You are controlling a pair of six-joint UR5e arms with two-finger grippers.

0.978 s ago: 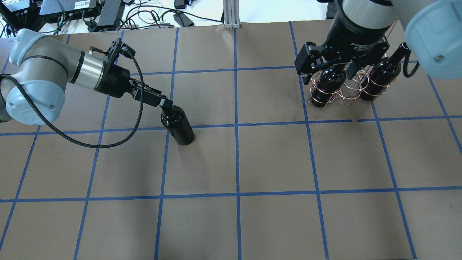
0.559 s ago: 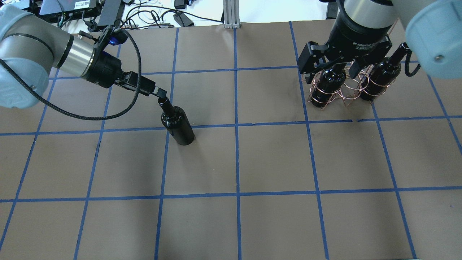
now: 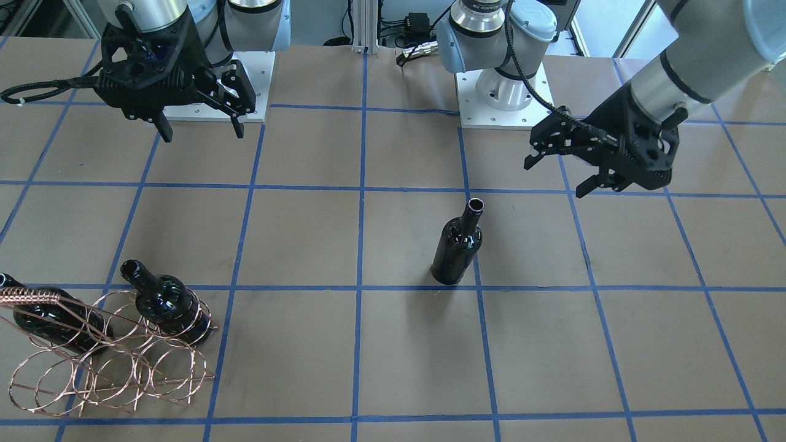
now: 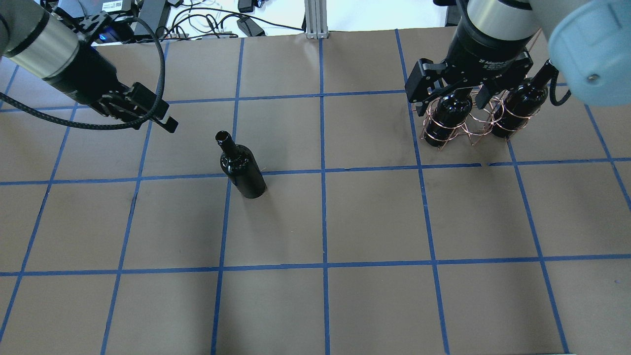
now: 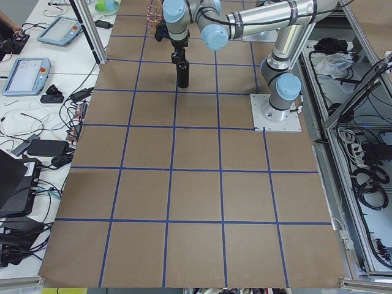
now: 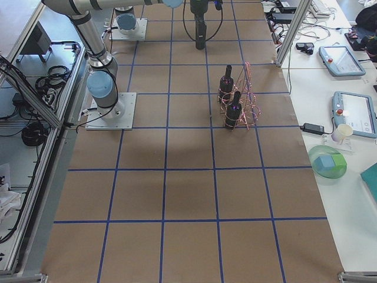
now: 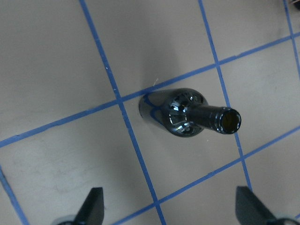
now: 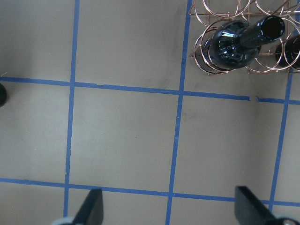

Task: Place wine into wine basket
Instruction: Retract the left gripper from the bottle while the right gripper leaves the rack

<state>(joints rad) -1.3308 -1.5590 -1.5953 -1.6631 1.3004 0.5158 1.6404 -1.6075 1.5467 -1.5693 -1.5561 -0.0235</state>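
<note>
A glossy black wine bottle (image 4: pixel 242 168) stands upright and alone on the brown table; it also shows in the front view (image 3: pixel 457 252) and the left wrist view (image 7: pixel 187 115). My left gripper (image 4: pixel 162 117) is open and empty, hanging clear to the left of the bottle's mouth (image 3: pixel 552 177). The copper wire wine basket (image 4: pixel 472 132) stands at the far right and holds two identical bottles (image 3: pixel 166 301) (image 3: pixel 49 319). My right gripper (image 3: pixel 201 130) is open and empty, high above the table on the robot side of the basket; the basket shows in its wrist view (image 8: pixel 243 65).
The table is brown paper with a blue tape grid (image 4: pixel 323 172). Cables and boxes lie past the far edge (image 4: pixel 197 19). Tablets, a cup and a green bowl (image 6: pixel 328 166) sit on a side bench beyond the basket end.
My left gripper was open at the lone bottle's neck; it has pulled away up and to the left. The bottle stays upright. The right gripper has barely moved.
</note>
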